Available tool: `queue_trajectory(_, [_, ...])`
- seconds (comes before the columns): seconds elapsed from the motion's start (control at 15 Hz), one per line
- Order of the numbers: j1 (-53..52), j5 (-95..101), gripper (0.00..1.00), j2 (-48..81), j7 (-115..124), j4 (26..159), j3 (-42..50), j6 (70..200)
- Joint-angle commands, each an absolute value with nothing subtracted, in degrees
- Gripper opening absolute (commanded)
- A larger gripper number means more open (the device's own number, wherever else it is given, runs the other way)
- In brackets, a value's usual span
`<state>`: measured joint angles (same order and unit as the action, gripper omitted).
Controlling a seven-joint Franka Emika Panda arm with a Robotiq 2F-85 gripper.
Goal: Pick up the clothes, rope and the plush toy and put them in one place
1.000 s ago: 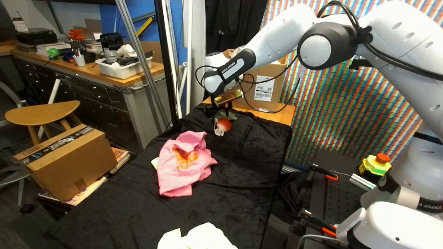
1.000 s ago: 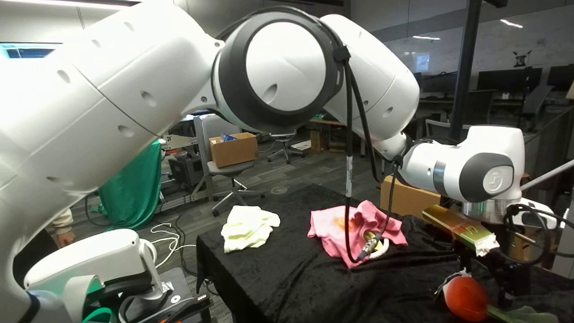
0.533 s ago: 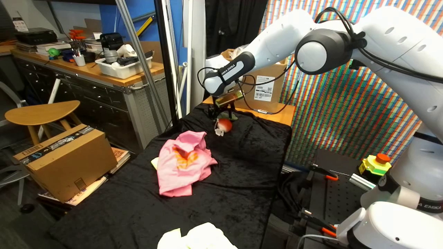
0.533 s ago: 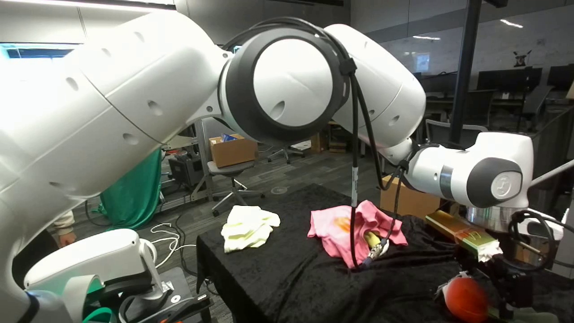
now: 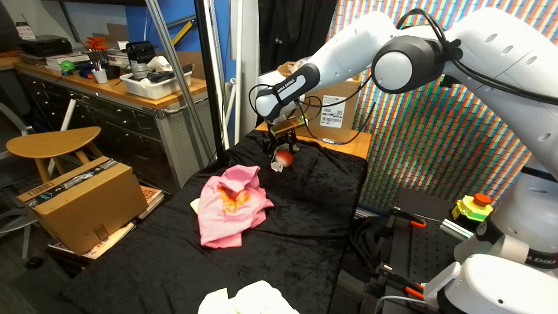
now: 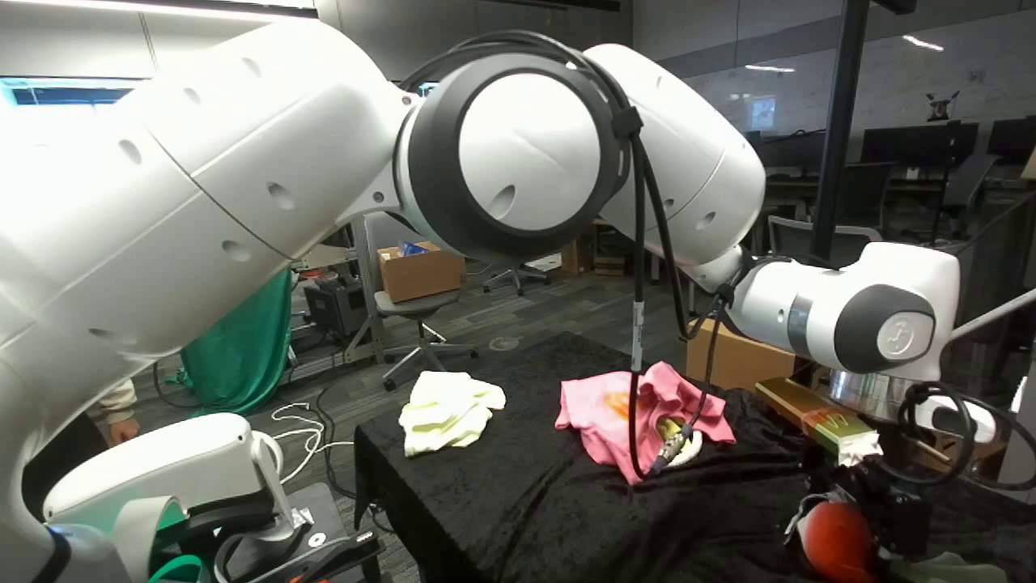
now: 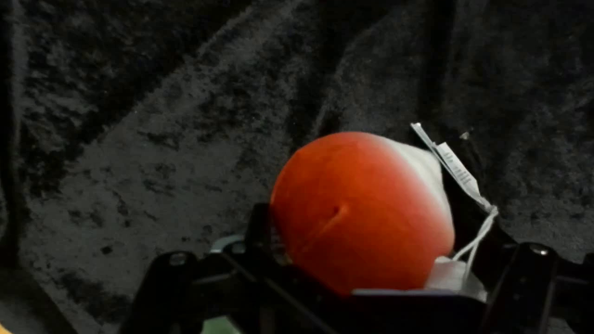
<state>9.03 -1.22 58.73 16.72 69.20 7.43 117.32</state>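
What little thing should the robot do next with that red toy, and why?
Probably squeeze the fingers gently together on the red toy before lifting. In the wrist view they stand on either side of it, though I can't tell whether they already grip it. In an exterior view the toy seems to rest on the black cloth, so a sure hold would likely come first.

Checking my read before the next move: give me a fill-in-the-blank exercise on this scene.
The plush toy fades from red to ____.
In the wrist view, the gripper straddles the ____.
The orange-printed cloth has a ____ base colour.
The table cover is coloured ____.
Missing words: white; plush toy; pink; black.
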Motion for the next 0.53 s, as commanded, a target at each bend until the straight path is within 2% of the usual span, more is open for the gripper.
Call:
queue_trajectory(0.0, [9.28,-3.45,1.0,58.4,16.98,68.75,6.93,115.7])
queue_trajectory(0.47, [9.03,-3.22,1.0,59.06,18.04,68.56,7.58,116.63])
